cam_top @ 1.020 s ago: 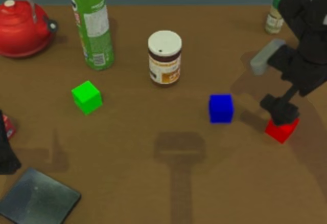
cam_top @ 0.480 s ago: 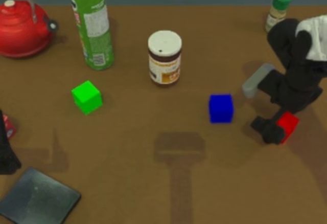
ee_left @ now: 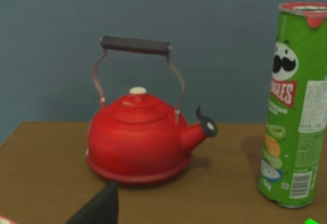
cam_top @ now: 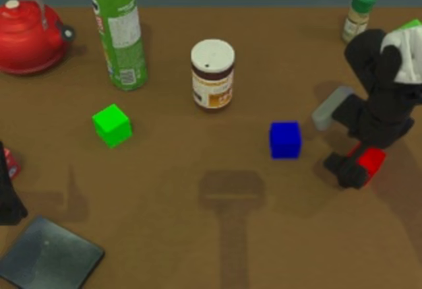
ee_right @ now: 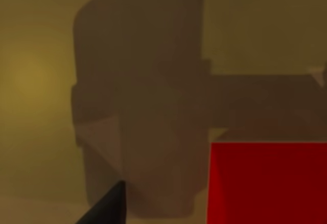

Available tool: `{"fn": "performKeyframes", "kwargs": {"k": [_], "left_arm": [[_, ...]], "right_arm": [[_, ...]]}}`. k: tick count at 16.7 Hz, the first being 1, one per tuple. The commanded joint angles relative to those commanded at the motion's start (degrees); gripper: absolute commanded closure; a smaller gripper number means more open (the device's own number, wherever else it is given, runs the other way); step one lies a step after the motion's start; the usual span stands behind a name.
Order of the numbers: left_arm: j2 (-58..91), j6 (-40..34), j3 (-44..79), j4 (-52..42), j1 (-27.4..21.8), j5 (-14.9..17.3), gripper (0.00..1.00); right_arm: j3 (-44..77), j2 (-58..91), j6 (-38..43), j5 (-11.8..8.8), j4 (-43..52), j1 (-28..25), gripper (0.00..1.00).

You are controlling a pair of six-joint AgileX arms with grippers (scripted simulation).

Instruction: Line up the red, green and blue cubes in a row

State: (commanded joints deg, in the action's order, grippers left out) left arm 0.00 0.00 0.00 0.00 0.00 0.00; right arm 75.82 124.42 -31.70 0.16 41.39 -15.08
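Right gripper [cam_top: 359, 163] is open at the red cube [cam_top: 371, 160], which is still on the table [cam_top: 198, 236]. A second ago the cube sat flat on the table in about the same spot with the gripper coming down over it; since half a second ago it has barely shifted, sitting right of the blue cube [cam_top: 285, 140]. In the right wrist view the red cube [ee_right: 268, 182] sits on the table beside the gripper's shadow. So the grasp comes next. Green cube [cam_top: 111, 125] sits well apart on the left, unmoved. No row yet. Left gripper is parked at the table's left edge; can't tell its fingers.
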Motion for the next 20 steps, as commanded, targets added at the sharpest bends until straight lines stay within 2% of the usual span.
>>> {"fn": "performKeyframes", "kwargs": {"k": [11, 19, 20], "left_arm": [[0.00, 0.00, 0.00, 0.00, 0.00, 0.00, 0.00], [0.00, 0.00, 0.00, 0.00, 0.00, 0.00, 0.00], [0.00, 0.00, 0.00, 0.00, 0.00, 0.00, 0.00]], "right_arm": [[0.00, 0.00, 0.00, 0.00, 0.00, 0.00, 0.98], [0.00, 0.00, 0.00, 0.00, 0.00, 0.00, 1.00], [0.42, -2.07, 0.64, -0.73, 1.31, 0.03, 1.00]]}}
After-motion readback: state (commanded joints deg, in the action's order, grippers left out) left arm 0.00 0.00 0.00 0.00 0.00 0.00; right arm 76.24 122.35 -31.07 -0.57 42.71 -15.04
